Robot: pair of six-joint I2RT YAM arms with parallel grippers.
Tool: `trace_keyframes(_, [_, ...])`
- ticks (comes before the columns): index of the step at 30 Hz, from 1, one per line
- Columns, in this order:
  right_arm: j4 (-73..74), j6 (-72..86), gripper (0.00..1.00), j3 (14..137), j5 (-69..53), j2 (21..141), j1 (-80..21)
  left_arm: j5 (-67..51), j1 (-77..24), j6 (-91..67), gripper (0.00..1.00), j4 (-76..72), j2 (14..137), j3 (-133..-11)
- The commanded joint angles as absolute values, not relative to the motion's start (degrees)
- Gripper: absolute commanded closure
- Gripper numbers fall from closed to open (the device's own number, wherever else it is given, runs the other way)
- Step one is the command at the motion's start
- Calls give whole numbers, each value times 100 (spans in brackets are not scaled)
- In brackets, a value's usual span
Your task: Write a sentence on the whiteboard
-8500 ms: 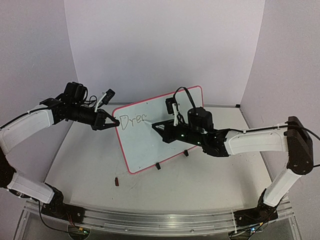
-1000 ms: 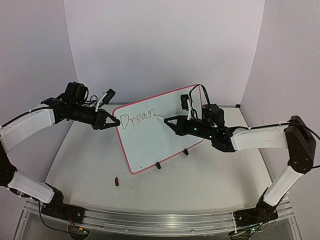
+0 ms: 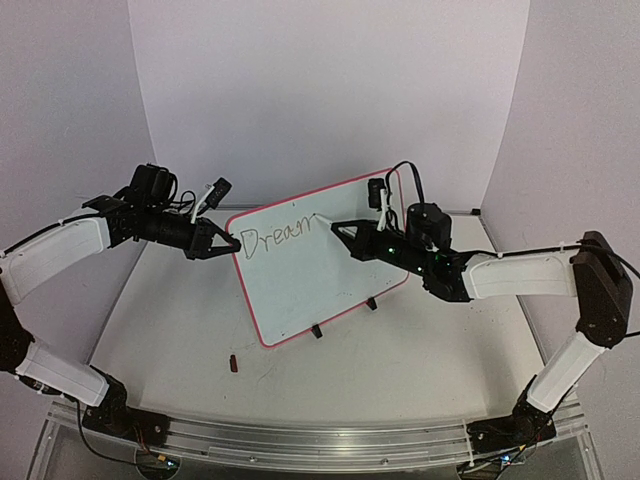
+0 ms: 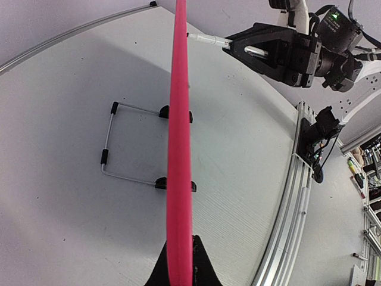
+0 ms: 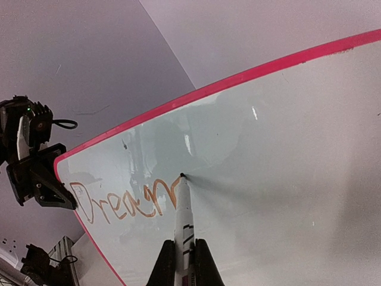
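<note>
The whiteboard (image 3: 300,280) stands tilted on small black feet, its red frame edge-on in the left wrist view (image 4: 178,149). My left gripper (image 3: 228,243) is shut on the board's left edge (image 4: 178,262). My right gripper (image 3: 345,235) is shut on a white marker pen (image 5: 183,226). The pen's tip touches the board at the end of the sentence (image 3: 275,238), which reads "Drean" with a rising stroke (image 5: 128,199).
A small dark red marker cap (image 3: 234,363) lies on the table in front of the board. A wire stand (image 4: 113,149) props the board from behind. A metal rail (image 3: 300,440) runs along the near table edge.
The writing "Drean" gained the start of another stroke. My right gripper and the pen moved right and slightly up along the board. The left gripper has not moved.
</note>
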State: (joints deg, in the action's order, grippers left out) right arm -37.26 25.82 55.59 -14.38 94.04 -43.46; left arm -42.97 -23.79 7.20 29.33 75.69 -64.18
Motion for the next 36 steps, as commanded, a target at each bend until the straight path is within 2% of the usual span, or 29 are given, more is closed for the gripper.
trace_keyframes(1, [-3766, 2647, 100, 5484, -1154, 9288, -4320, -4228, -2448, 977, 100, 3133, 7700, -6501])
trace_keyframes(14, [-3773, 2777, 100, 5085, -1225, 9167, -4324, -4228, -2444, 979, 100, 3130, 7713, -6497])
trace_keyframes(24, [-3994, 2661, 100, 4921, -1264, 8463, -4322, -4227, -2444, 976, 100, 3133, 7712, -6499])
trace_keyframes(36, [-3940, 2526, 100, 5372, -1109, 8962, -4315, -4228, -2444, 976, 100, 3131, 7703, -6502])
